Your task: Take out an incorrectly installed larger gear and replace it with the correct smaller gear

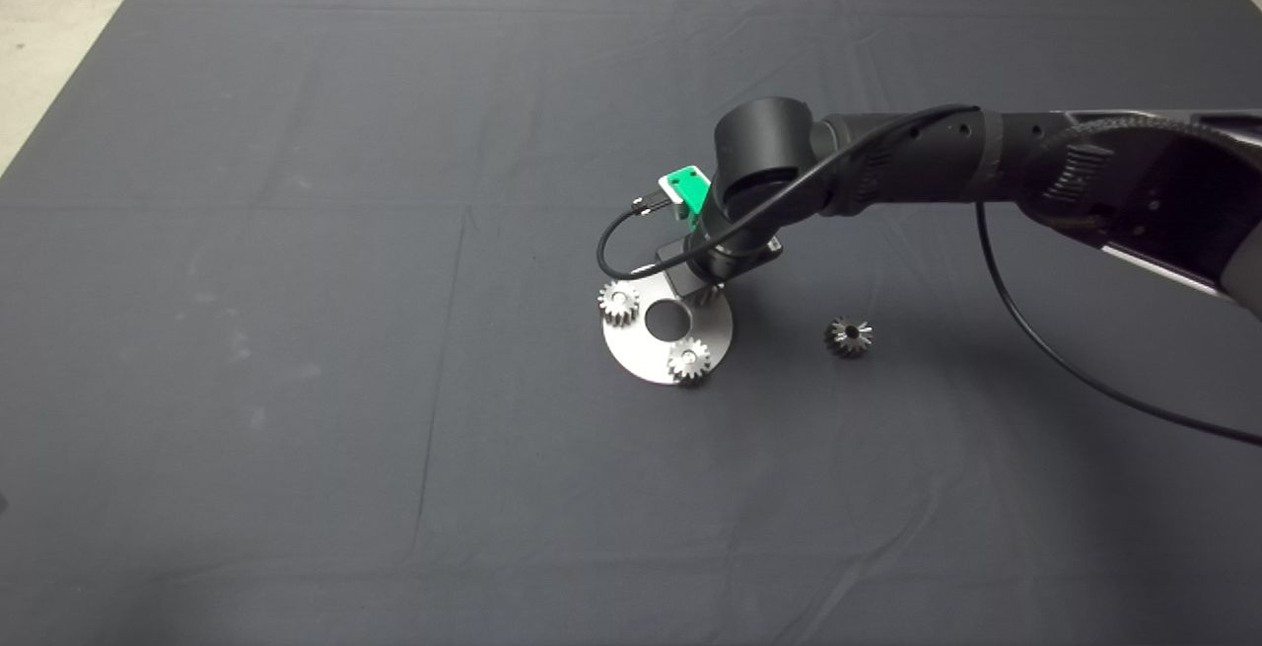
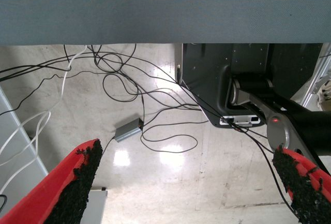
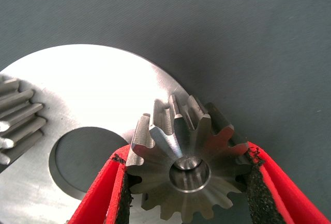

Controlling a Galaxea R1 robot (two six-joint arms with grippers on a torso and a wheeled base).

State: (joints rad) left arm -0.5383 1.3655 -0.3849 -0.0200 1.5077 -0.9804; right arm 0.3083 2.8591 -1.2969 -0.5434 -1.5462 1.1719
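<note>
The smaller gear (image 3: 186, 167) sits between the black pads of my right gripper (image 3: 187, 154), which is shut on it at the edge of the round silver plate (image 3: 93, 84). A metal pin shows inside the gear's centre hole. From above, the right arm's wrist covers most of this gear at the plate's far right edge (image 1: 712, 293). The larger gear (image 1: 848, 335) lies alone on the mat, to the right of the plate (image 1: 641, 355). My left gripper (image 2: 189, 182) is parked off the mat, open, with floor and cables behind it.
Two other small gears (image 1: 618, 303) (image 1: 688, 360) stand on the plate around its big centre hole (image 1: 667, 319). One of them shows in the right wrist view (image 3: 18, 118). A black cable (image 1: 1075, 370) hangs from the right arm over the mat.
</note>
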